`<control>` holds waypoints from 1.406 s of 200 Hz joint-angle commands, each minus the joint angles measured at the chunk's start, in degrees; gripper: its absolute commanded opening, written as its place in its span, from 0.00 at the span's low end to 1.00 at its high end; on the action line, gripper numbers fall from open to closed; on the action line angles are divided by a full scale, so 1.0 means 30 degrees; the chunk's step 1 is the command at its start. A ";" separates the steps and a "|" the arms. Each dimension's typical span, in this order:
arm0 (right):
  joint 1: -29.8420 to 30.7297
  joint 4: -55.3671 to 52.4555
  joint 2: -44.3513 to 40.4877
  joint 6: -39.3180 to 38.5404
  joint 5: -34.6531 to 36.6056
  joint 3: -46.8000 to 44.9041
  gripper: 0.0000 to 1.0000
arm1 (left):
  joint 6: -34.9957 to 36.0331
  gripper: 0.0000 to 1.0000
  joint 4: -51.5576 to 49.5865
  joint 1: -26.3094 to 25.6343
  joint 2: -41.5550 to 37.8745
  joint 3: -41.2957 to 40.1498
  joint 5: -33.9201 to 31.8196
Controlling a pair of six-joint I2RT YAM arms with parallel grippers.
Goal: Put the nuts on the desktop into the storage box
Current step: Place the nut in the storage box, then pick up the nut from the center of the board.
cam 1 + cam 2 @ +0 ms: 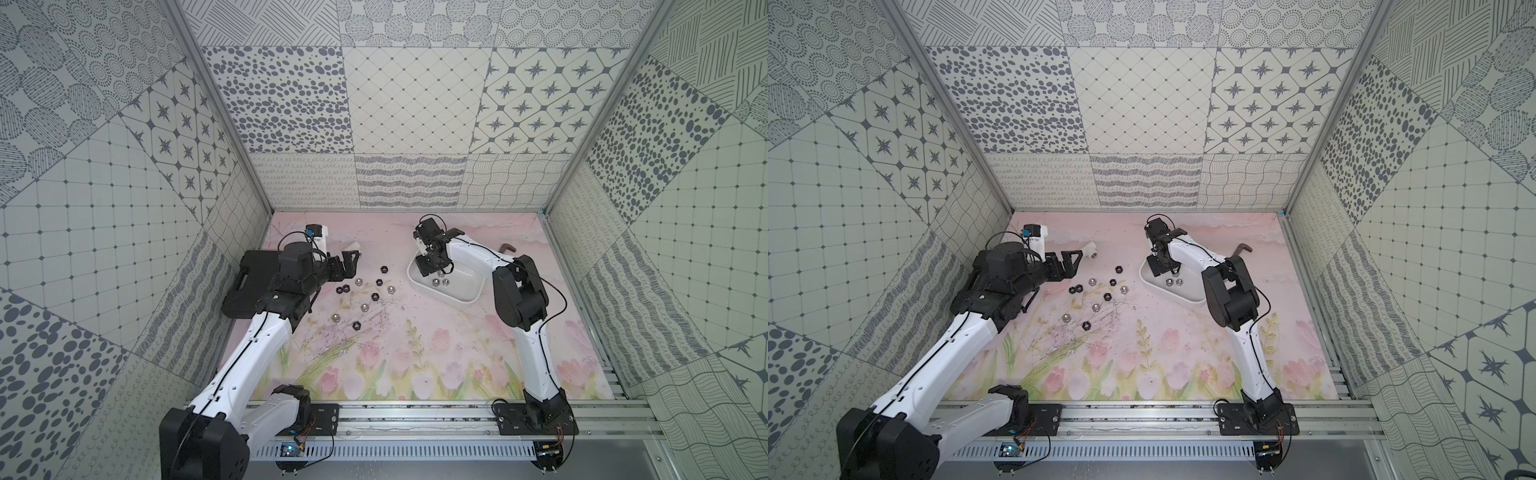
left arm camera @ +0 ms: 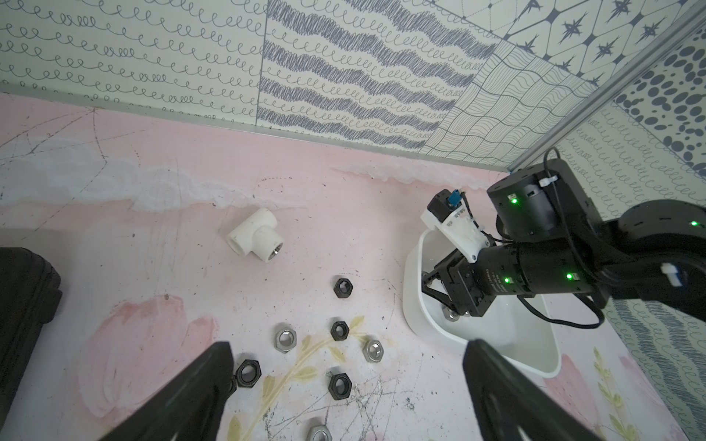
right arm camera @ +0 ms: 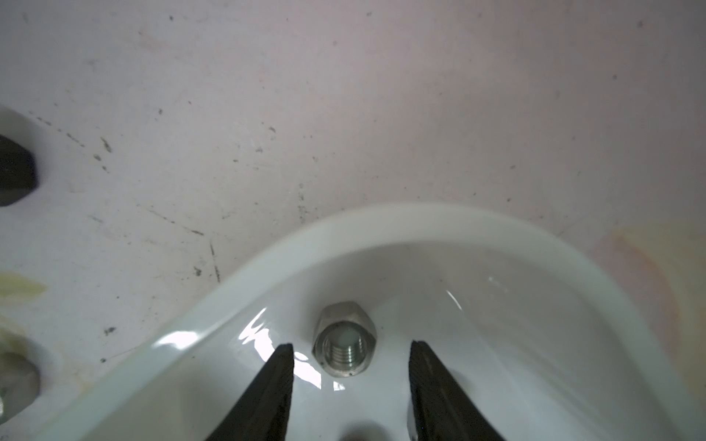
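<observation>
The right gripper (image 3: 351,348) hangs inside the box (image 1: 467,291), its jaws partly open and gripping nothing. A silver nut (image 3: 345,340) lies on the box floor between the fingertips, touching neither. In both top views two more silver nuts (image 1: 435,282) sit just beside it, in the box's left half. The box rests on the desk (image 1: 415,353) a little right of the middle, nearer the back edge than the front. About ten loose nuts (image 1: 365,307), silver and black, lie scattered on the desk left of the box, around the middle of its far half. The left gripper (image 2: 349,346) hovers over their far-left fringe, jaws spread wide and empty. A white tee fitting (image 2: 255,235) lies near the back edge, a black case (image 1: 253,270) lies by the left edge, and a hex key (image 1: 508,248) lies to the right of the box.
</observation>
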 commanded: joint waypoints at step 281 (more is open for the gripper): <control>0.5800 -0.0712 0.1156 0.0844 0.1047 0.1943 0.62 | 0.0363 0.99 -0.0037 0.0000 0.0194 0.0033 -0.0060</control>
